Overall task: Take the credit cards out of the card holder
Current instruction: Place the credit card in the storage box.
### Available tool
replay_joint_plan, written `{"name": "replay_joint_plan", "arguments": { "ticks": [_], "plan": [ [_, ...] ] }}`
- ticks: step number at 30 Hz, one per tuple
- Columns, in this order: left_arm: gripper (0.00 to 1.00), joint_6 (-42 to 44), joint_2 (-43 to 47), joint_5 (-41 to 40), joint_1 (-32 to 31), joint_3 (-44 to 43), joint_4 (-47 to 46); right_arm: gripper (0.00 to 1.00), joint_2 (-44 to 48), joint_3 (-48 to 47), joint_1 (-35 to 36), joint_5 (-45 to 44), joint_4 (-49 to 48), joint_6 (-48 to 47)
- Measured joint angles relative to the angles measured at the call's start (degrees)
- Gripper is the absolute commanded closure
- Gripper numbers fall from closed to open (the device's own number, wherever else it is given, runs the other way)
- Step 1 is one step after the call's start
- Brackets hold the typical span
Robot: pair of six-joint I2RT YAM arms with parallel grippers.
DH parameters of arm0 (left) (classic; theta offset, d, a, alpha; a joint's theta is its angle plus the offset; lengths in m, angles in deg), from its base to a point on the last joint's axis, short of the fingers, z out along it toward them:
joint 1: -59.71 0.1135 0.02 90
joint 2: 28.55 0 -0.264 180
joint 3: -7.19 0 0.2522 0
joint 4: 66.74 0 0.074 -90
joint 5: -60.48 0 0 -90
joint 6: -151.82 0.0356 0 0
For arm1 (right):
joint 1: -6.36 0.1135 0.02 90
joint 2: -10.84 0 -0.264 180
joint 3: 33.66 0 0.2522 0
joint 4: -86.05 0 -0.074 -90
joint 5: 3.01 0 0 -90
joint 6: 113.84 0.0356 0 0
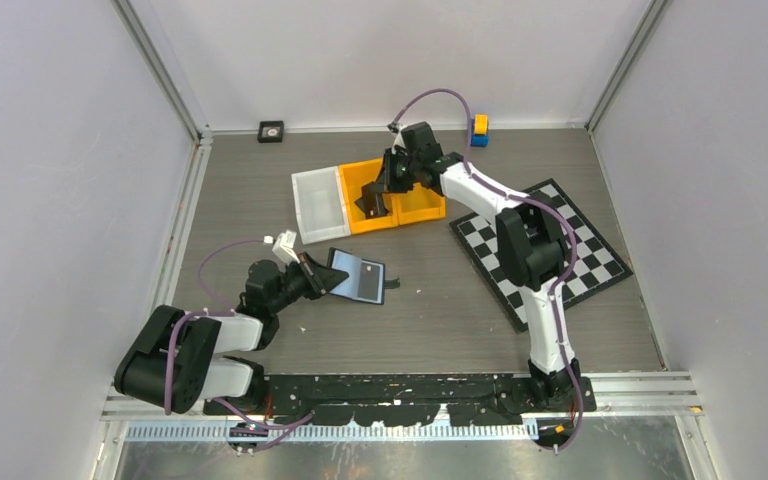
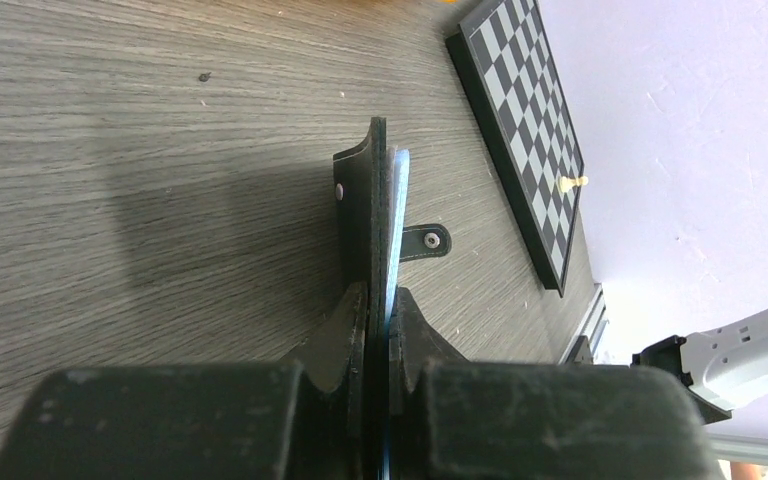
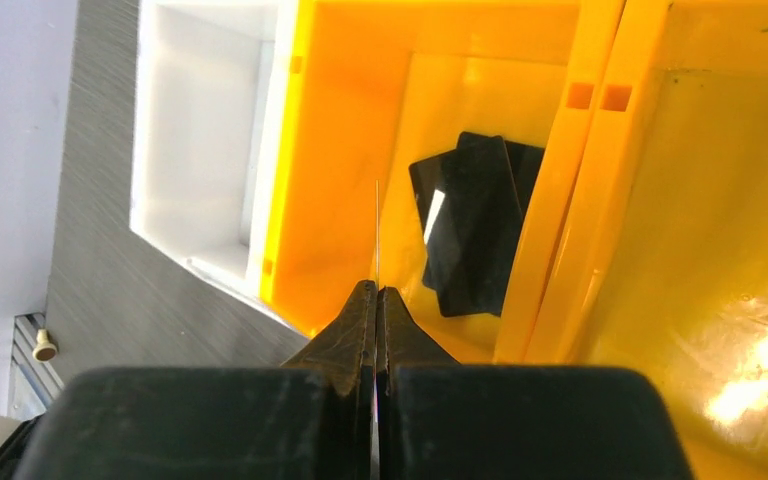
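While the left jaws are pressed together on the near edge of the small black folding card holder [image 2: 363, 215], the holder stands out from them edge-on over the grey wood-grain table [image 2: 160, 150]. A pale blue inner panel shows between its black leaves. Its short strap tab [image 2: 425, 241] sticks out to one side. From where I stand I cannot tell whether the far end touches the table.

The right jaws, closed tight, pinch a thin dark credit card [image 3: 377, 225], which the wrist camera sees only as a fine line. They hang over the yellow plastic bin [image 3: 330, 200] nearer the left arm, one of two set side by side. On that bin's floor lie more glossy black credit cards [image 3: 470, 225], overlapping in a loose stack. A white plastic bin [image 3: 200, 130] touches the yellow one's outer wall. Beyond the bins, on the right arm's side, a black-and-white chessboard [image 1: 570, 250] lies flat on the table.
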Motion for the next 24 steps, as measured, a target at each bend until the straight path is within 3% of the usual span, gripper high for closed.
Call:
{"name": "replay_joint_plan", "arguments": {
  "ticks": [8,15,19,24],
  "plan": [
    [1.0,1.0,0.0,0.5,0.0,0.9,-0.9,1.0,-9.1,-10.3,0.0,1.2,4.3,-1.9],
    [1.0,1.4,0.0,1.1,0.0,1.2,-1.5,0.78,-11.0,-13.8,0.0,1.2,5.6,-2.5],
    [1.0,1.4,0.0,1.1,0.0,1.3,-1.6,0.71,-10.9,-14.3,0.0,0.4,6.3,-2.9],
    [1.0,1.6,0.0,1.1,0.0,1.3,-1.7,0.64,-6.2,-7.8,0.0,-1.1,6.2,-3.2]
  ]
}}
